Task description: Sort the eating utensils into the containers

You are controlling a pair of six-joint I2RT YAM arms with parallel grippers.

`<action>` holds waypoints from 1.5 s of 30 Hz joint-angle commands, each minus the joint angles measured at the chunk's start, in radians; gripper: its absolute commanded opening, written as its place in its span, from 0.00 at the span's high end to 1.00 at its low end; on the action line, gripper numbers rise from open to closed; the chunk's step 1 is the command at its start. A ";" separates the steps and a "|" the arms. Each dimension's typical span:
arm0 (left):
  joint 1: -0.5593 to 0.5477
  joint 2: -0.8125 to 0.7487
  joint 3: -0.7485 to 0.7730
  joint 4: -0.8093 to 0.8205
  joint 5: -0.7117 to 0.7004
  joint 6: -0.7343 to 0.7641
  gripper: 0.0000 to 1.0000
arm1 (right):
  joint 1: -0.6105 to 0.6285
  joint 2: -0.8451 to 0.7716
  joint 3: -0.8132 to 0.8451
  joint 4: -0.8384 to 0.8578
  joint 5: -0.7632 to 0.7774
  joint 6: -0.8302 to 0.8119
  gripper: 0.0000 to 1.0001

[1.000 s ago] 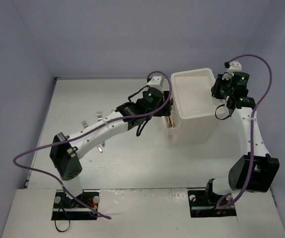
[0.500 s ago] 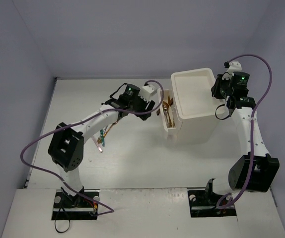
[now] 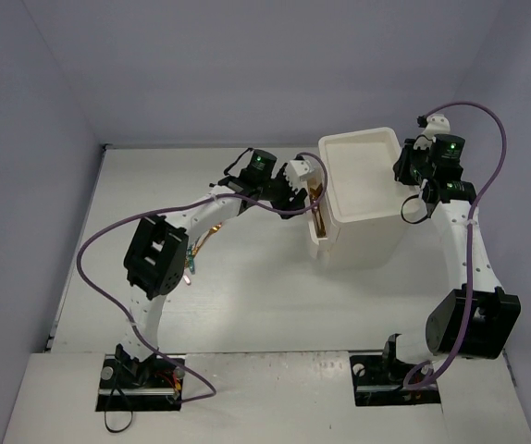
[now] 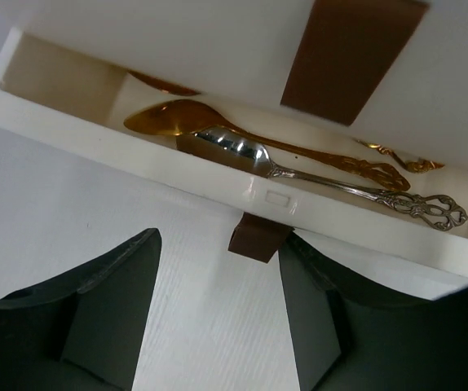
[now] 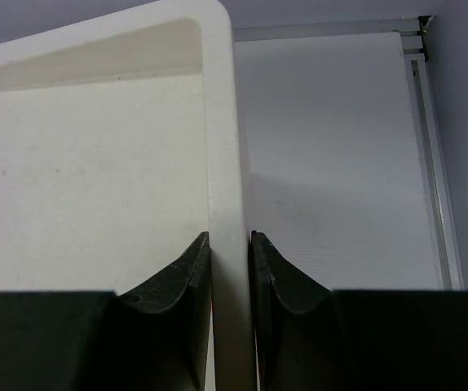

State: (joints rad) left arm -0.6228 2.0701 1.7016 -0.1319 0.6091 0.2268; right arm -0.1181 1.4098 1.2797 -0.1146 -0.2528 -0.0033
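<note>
A white drawer unit stands at the back right. One of its containers, a shallow drawer, is pulled out to the left. In it lie a gold spoon and a silver spoon. My left gripper stands open just in front of the drawer's brown handle, holding nothing. The right gripper is shut on the unit's top rim. A few utensils, one with a teal handle, lie on the table, partly hidden under the left arm.
A second brown handle shows on the drawer above the open one. The left arm's purple cable loops out over the left of the table. Walls close in the table's left and back edges.
The left gripper drew back left from the drawer, then came back to its front. The left arm's elbow has swung to the right. The right arm has not moved.
</note>
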 commanded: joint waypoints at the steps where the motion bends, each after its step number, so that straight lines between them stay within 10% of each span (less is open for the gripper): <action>1: -0.033 0.004 0.094 0.222 0.120 -0.016 0.44 | 0.017 0.049 -0.003 -0.066 -0.099 0.057 1.00; 11: -0.083 0.127 0.268 0.264 0.128 -0.122 0.44 | 0.024 0.052 0.000 -0.066 -0.109 0.046 1.00; 21: -0.022 -0.114 0.063 0.270 0.074 -0.251 0.43 | 0.023 0.046 0.001 -0.066 -0.089 0.039 1.00; 45: 0.000 0.006 0.289 -0.051 0.311 0.194 0.41 | 0.026 0.033 -0.010 -0.066 -0.113 0.027 1.00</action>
State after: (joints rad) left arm -0.6360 2.1113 1.9132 -0.1489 0.8501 0.3122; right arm -0.1249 1.4212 1.2835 -0.0976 -0.2514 -0.0271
